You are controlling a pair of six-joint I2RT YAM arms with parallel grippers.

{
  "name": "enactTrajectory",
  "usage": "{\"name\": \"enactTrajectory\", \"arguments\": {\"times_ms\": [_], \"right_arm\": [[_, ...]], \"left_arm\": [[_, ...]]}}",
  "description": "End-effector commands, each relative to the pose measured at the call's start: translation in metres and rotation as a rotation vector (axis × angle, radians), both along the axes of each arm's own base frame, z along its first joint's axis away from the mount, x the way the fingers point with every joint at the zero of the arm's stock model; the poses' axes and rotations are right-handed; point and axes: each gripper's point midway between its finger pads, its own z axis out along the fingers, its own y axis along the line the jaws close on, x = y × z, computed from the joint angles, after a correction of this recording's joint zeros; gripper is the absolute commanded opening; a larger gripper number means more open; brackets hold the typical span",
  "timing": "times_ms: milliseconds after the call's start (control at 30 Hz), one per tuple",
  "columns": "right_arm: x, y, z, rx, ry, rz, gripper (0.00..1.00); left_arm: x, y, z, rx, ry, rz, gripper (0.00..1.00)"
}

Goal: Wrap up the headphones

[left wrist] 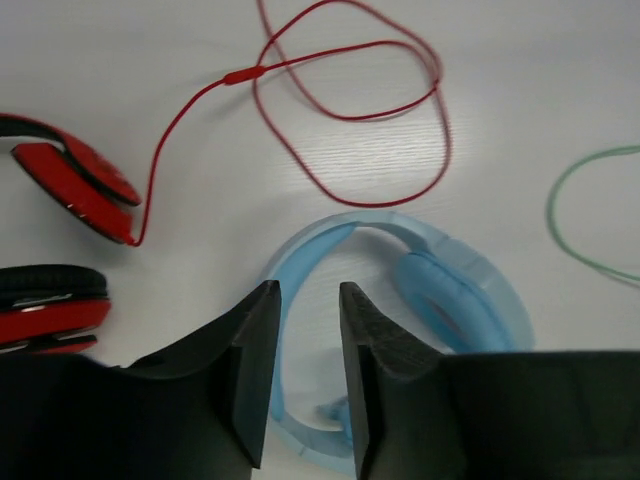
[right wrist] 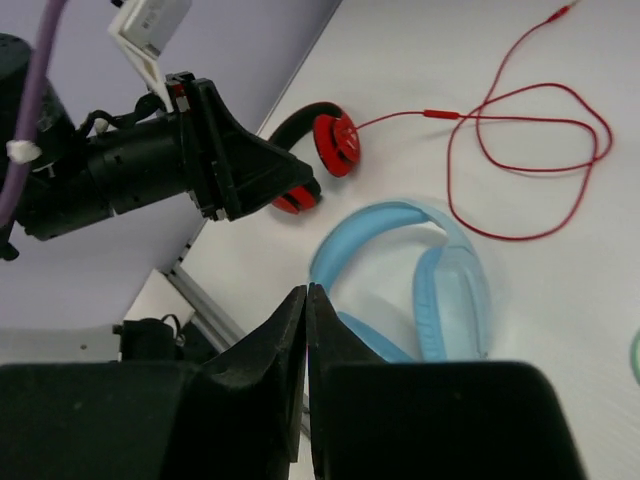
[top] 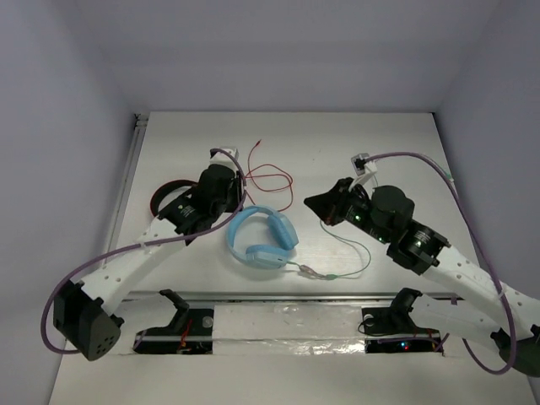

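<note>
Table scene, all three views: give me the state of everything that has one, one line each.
blue headphones, lying flat on the table, unwrapped
green cable, loose on the table, not wound
red headphones, lying on the table, in neither gripper
red cable, sprawled in loose loops
left gripper, open, above the blue headphones, holding nothing
right gripper, shut, nothing seen in it

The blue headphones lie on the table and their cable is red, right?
No. The blue headphones lie on the table, but their cable is pale green, as the top view shows. The red cable runs to the red headphones.
</note>
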Motion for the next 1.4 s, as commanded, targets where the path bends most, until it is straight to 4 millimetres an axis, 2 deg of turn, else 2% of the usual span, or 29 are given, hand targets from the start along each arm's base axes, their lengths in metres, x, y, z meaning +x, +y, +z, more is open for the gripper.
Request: {"name": "enactTrajectory", "arguments": {"times_ms": [0, 33, 67, 100, 133, 200, 300, 367, 633, 800, 967, 1033, 1167, 1200, 1267, 1300, 1367], "right_arm": [[-0.004, -0.023, 0.026, 0.099, -0.110, -0.069, 0.09], [-0.010, -0.027, 0.027, 0.114, -0.114, -0.058, 0.12], [-0.013, -0.027, 0.018, 0.100, -0.101, -0.049, 0.16], [-0.015, -0.031, 0.011, 0.081, -0.087, -0.053, 0.23], [-0.016, -0.031, 0.009, 0.072, -0.083, -0.053, 0.28], [-0.018, -0.038, 0.007, 0.073, -0.086, -0.068, 0.41], [-0.020, -0.042, 0.009, 0.084, -0.101, -0.071, 0.52], [-0.021, -0.042, 0.009, 0.080, -0.105, -0.068, 0.53], [-0.021, -0.040, 0.008, 0.078, -0.098, -0.060, 0.53], [-0.019, -0.041, 0.011, 0.075, -0.101, -0.072, 0.53], [-0.017, -0.049, 0.012, 0.070, -0.113, -0.108, 0.53], [-0.018, -0.050, 0.015, 0.076, -0.114, -0.110, 0.53], [-0.020, -0.054, 0.017, 0.090, -0.114, -0.120, 0.52], [-0.020, -0.055, 0.017, 0.093, -0.113, -0.123, 0.52], [-0.021, -0.059, 0.017, 0.099, -0.118, -0.134, 0.52], [-0.022, -0.060, 0.015, 0.094, -0.114, -0.137, 0.51], [-0.023, -0.062, 0.015, 0.096, -0.112, -0.139, 0.50]], "left_arm": [[0.002, 0.030, -0.025, 0.132, 0.030, 0.111, 0.31], [-0.001, 0.026, -0.034, 0.140, 0.064, 0.088, 0.34], [-0.002, 0.024, -0.046, 0.164, 0.103, 0.077, 0.40], [-0.005, 0.020, -0.061, 0.186, 0.151, 0.034, 0.45], [-0.008, 0.017, -0.062, 0.179, 0.162, 0.020, 0.45], [-0.011, 0.020, -0.080, 0.235, 0.217, 0.002, 0.55], [-0.012, 0.014, -0.092, 0.255, 0.263, -0.037, 0.63], [-0.014, 0.014, -0.103, 0.281, 0.304, -0.046, 0.67], [-0.015, 0.014, -0.129, 0.347, 0.365, -0.055, 0.67], [-0.018, 0.018, -0.155, 0.405, 0.426, -0.058, 0.67], [-0.020, 0.017, -0.160, 0.408, 0.448, -0.064, 0.66], [-0.021, 0.017, -0.162, 0.407, 0.456, -0.068, 0.64], [-0.026, 0.012, -0.172, 0.392, 0.492, -0.091, 0.51], [-0.026, 0.011, -0.172, 0.386, 0.491, -0.093, 0.36], [-0.025, 0.009, -0.169, 0.369, 0.480, -0.091, 0.17], [-0.025, 0.009, -0.168, 0.369, 0.476, -0.091, 0.00], [-0.023, 0.008, -0.159, 0.347, 0.447, -0.092, 0.00]]}}
